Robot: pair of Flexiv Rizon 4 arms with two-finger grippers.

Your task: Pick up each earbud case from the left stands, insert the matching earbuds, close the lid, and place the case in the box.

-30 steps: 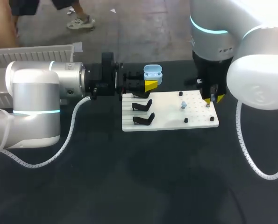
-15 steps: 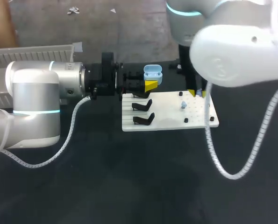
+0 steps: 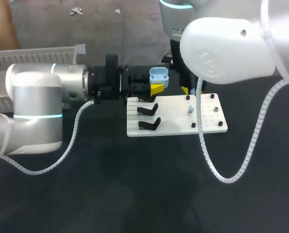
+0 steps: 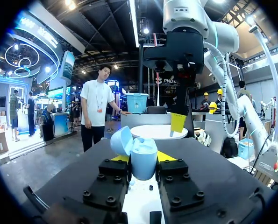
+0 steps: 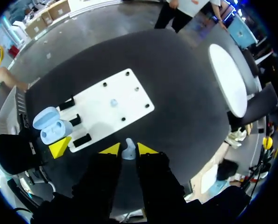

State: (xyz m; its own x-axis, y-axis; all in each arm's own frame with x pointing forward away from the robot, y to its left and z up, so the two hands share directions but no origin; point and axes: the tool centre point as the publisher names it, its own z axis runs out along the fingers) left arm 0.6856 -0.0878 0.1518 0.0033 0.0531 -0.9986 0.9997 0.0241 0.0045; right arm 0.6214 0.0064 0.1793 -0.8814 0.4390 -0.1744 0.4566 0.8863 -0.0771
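My left gripper (image 3: 157, 89) is shut on a light blue earbud case (image 3: 158, 76), held upright with its lid open, just behind the white board (image 3: 176, 127). In the left wrist view the case (image 4: 143, 157) sits between the fingers of my left gripper (image 4: 143, 163). My right gripper (image 5: 129, 150) is shut on a pale blue earbud (image 5: 128, 151), high above the table. In the head view my right gripper (image 3: 185, 91) hangs just right of the case. A second earbud (image 3: 190, 109) lies on the board.
Black stands (image 3: 147, 110) sit on the board's left part and small black pegs (image 3: 221, 124) on its right. A grey slatted box (image 3: 32, 54) stands at the far left. My right arm's bulk hides the table behind the board.
My right arm has swung left from over the board's right end to beside the open case, with the earbud in its gripper. The left arm and case have not moved.
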